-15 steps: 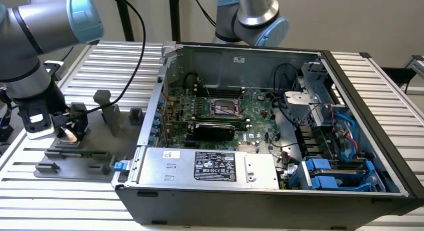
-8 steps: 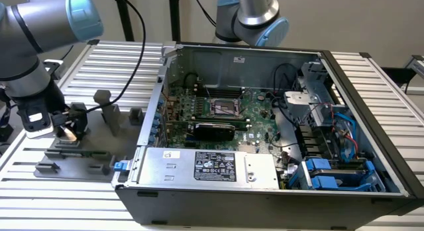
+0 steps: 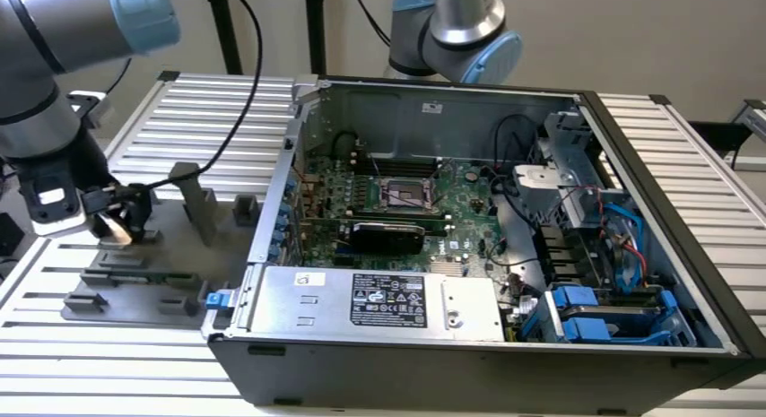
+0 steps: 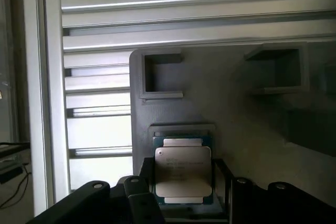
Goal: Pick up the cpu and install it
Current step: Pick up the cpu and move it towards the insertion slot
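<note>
The cpu, a flat square chip with a silver top and green edge, lies level between the black fingers of my gripper. The jaws stand against its two opposite edges, shut on it. It hovers just over a ridged nest of the grey fixture plate. In the exterior view my gripper hangs low over that fixture plate at the exterior view's left, outside the computer case. The motherboard's dark square socket lies open inside the case, far from the gripper.
The open computer case fills the middle and the exterior view's right, with a power supply, a card and blue drive bays. Grey upright fixture blocks stand between gripper and case. A second arm's base rises behind the case.
</note>
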{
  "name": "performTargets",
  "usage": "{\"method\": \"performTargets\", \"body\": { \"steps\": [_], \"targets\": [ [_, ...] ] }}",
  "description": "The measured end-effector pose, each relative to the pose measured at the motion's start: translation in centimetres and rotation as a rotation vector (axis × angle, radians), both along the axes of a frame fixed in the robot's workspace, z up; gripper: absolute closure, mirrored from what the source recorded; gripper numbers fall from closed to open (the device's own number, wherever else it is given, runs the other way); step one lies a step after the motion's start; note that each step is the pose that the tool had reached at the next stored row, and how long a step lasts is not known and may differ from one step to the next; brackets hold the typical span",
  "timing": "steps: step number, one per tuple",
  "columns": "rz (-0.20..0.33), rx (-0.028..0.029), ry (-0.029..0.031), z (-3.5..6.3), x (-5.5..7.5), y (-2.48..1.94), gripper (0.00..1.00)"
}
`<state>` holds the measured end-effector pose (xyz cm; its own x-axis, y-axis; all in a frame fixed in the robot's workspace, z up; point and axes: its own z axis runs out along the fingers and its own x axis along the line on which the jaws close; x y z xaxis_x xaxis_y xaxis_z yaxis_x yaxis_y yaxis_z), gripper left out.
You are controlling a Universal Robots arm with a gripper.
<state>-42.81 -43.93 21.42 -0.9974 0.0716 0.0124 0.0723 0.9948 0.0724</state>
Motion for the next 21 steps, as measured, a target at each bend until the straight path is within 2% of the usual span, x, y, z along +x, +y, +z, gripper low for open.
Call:
{"method": "performTargets", "body": {
  "steps": [13,21],
  "targets": [
    [0.0,0.0,0.0032,5.92,0.1,-0.01,0.45],
    [0.0,0.0,0.0049,9.56,1.1,0.0,0.45]
  ]
}}
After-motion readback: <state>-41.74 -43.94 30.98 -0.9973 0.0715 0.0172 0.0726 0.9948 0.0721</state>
